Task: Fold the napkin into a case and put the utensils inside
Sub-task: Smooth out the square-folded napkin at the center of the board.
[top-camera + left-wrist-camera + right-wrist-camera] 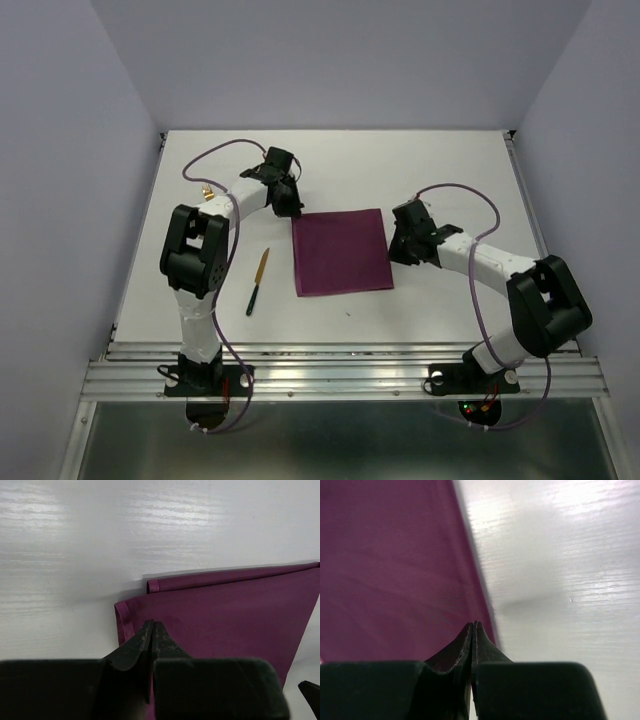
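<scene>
Top: napkin (pixel 340 252) lay folded flat mid-desk (pixel 450 160), knife (pixel 258 281) at its 9 o'clock, apart. Left end effector (pixel 287 200) sat at the napkin's 11 o'clock corner, right end effector (pixel 405 245) at its 3 o'clock edge.
Left wrist: clenched on nothing, over the two-layer corner.
Right wrist: clenched too, tips over the cloth edge.

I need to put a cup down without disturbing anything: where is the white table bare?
Free: the far strip of table beyond the plum-purple cloth napkin, and the near strip before it. Crowded: its left side, with the black-handled gold knife and left tool; the right tool sits at its right edge.
</scene>
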Available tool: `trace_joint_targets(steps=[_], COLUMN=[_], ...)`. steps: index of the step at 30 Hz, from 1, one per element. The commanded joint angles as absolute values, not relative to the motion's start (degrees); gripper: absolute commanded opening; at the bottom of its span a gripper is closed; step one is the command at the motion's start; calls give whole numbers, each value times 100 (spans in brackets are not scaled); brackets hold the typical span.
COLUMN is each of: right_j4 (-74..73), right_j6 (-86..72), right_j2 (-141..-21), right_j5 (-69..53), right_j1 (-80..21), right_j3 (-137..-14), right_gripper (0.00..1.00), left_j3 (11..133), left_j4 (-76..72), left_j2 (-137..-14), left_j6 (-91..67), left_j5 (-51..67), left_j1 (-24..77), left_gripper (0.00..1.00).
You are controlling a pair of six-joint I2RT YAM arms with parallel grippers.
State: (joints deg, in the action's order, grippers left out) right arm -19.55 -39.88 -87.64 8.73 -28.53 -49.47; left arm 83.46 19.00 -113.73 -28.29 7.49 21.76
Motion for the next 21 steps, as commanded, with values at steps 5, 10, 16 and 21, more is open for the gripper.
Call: trace_joint_targets(steps=[5,10,16,21], right_j4=[-2066,-2223,-2145,-2127], right_j6=[-3727,-3604,-3463,-3322], right_j2=[-8630,-9517,-10581,-11284], right_j5=[1362,1485,1485,1468], right_j1=[-2874,-2874,-2874,-2874], right_j3=[-5774,-6529,-7478,-7884], right_gripper=[8,11,12,11], left_j3=[9132,8624,7138,6566], left_j4=[2531,2505,2048,2109], left_j2=[-10670,-10302,-9546,-9062], left_j6=[-2470,-2513,-2716,-2786], left_j5=[158,71,193,211], left_j1=[2188,2118,2109,2101], left_gripper=[18,18,18,18])
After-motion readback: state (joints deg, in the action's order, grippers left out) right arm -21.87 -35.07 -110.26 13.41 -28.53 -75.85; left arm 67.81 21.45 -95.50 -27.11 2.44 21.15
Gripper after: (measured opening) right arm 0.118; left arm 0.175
